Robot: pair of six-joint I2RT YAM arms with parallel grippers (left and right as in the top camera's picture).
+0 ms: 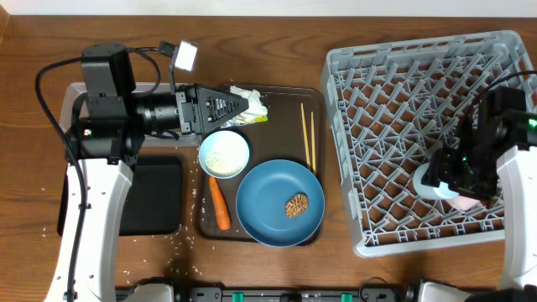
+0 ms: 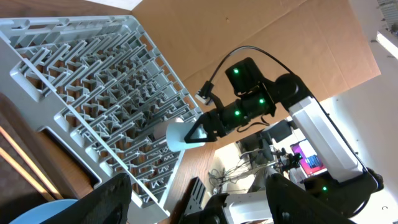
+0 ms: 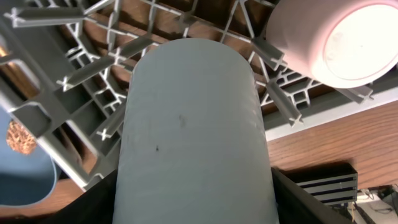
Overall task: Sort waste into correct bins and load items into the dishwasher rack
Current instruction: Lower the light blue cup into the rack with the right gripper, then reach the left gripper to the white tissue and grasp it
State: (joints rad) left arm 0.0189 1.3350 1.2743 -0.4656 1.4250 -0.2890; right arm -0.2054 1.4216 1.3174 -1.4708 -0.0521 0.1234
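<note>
My right gripper [image 1: 436, 179] reaches into the grey dishwasher rack [image 1: 394, 84] and is shut on the small light-blue cup [image 3: 193, 124], which lies against the pegs near the rack's front right. The pink cup [image 3: 336, 43] rests in the rack just beside it. My left gripper [image 1: 250, 107] hangs open and empty over the tissue [image 1: 248, 94] and wrapper [image 1: 258, 117] at the back of the brown serving tray. On that tray sit the white bowl [image 1: 224, 154], carrot [image 1: 219, 204], chopsticks [image 1: 308, 136] and blue plate [image 1: 268, 214] with a brown food lump [image 1: 295, 205].
The clear tub [image 1: 71, 99] stands at the far left, partly under my left arm, with the black tray [image 1: 155, 197] in front of it. Loose rice grains [image 1: 180, 239] are scattered on the wooden table by the serving tray's [image 1: 285, 91] front left corner.
</note>
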